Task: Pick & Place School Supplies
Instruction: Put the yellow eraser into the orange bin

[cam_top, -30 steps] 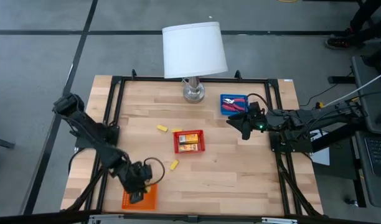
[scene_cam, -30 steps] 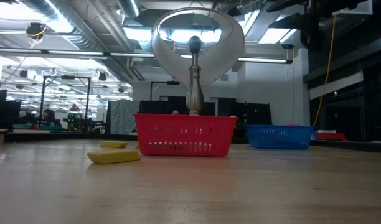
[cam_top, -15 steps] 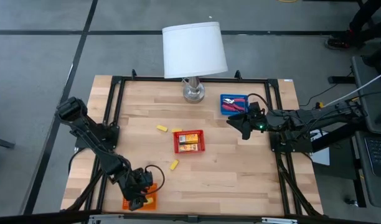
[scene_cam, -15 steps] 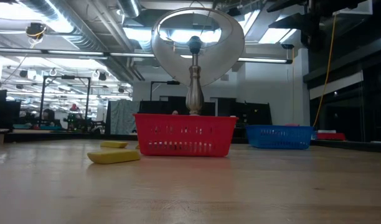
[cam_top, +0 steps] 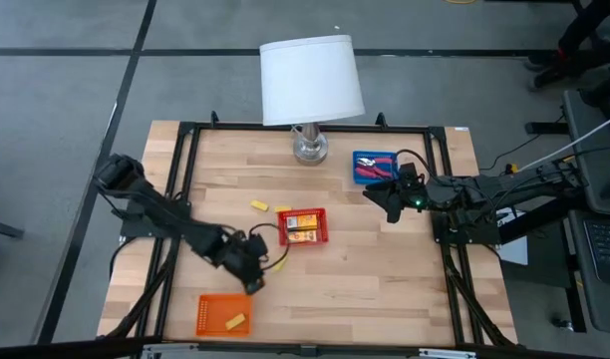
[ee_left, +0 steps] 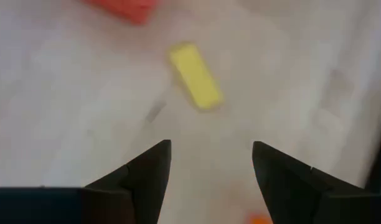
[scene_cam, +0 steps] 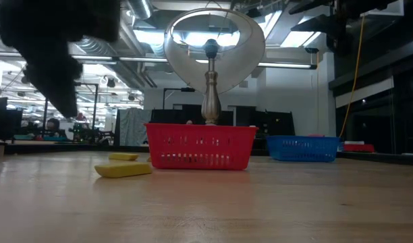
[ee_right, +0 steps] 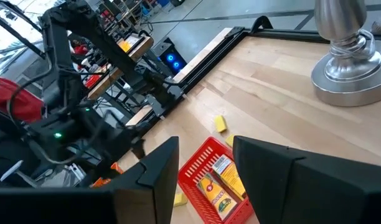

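Pale wood planks form the worktop (cam_top: 385, 289), where a white-shaded lamp (cam_top: 311, 80) stands at the far edge and a red tray (cam_top: 303, 226) sits near the middle. In the last second the left end effector (cam_top: 253, 271) has swung away from the orange tray (cam_top: 221, 314) and now hangs beside the red tray, over a pale yellow block (cam_top: 278, 263). A block (cam_top: 236, 321) now lies in the orange tray that was not visible there before, which suggests one delivery is done and the next pick is starting. The left wrist view shows what the overhead cannot: the fingers (ee_left: 147, 177) stand wide apart and empty, the block (ee_left: 195, 76) lying just ahead of them. From table height, two yellow blocks (scene_cam: 123, 169) lie beside the red tray, the second (cam_top: 258, 205) being on the lamp side. The right end effector (cam_top: 383, 199) waits beside the blue tray (cam_top: 368, 158), which holds red-handled pliers (cam_top: 379, 170); its fingers are spread and empty.
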You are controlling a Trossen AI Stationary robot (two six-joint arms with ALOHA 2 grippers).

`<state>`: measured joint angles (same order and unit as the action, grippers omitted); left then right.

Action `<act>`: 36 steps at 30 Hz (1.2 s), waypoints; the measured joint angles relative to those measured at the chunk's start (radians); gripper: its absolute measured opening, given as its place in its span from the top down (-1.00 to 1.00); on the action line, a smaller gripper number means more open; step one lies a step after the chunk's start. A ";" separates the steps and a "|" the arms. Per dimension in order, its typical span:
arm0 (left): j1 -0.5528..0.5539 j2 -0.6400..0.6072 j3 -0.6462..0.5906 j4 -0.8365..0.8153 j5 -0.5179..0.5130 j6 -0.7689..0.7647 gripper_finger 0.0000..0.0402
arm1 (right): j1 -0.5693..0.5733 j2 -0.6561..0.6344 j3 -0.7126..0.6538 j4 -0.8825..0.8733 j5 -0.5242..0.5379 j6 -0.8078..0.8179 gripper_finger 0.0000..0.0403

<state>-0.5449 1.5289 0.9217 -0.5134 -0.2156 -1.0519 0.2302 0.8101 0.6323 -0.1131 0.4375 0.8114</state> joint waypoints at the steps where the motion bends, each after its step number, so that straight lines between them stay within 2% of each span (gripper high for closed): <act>1: 0.019 0.015 0.000 0.007 -0.003 -0.022 -0.13 | 0.000 0.000 0.000 -0.001 -0.003 0.000 0.23; 8: 0.127 0.073 0.000 0.053 0.009 -0.218 -0.25 | 0.001 0.000 0.000 -0.001 -0.008 -0.011 0.23; 14: 0.150 0.162 0.088 0.052 0.061 -0.246 -0.26 | 0.001 0.000 0.000 0.000 -0.038 -0.026 0.23; 18: 0.154 0.252 0.207 -0.056 0.079 -0.234 -0.26 | 0.001 -0.001 0.000 0.001 -0.038 -0.038 0.23; 21: 0.158 0.323 0.302 -0.215 0.089 -0.244 -0.26 | 0.001 -0.007 0.000 0.002 -0.055 -0.057 0.23; 25: 0.162 0.385 0.380 -0.262 0.095 -0.268 -0.26 | 0.001 -0.022 0.000 0.002 -0.085 -0.080 0.23; 31: 0.166 0.406 0.392 -0.261 0.110 -0.420 -0.28 | 0.001 -0.049 0.000 0.005 -0.091 -0.105 0.23; 36: 0.166 0.406 0.392 -0.268 0.090 -0.434 -0.33 | 0.001 -0.068 0.000 0.001 -0.098 -0.123 0.23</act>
<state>-0.3790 1.9350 1.3140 -0.7815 -0.1259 -1.4859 0.2310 0.7419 0.6323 -0.1120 0.3392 0.6885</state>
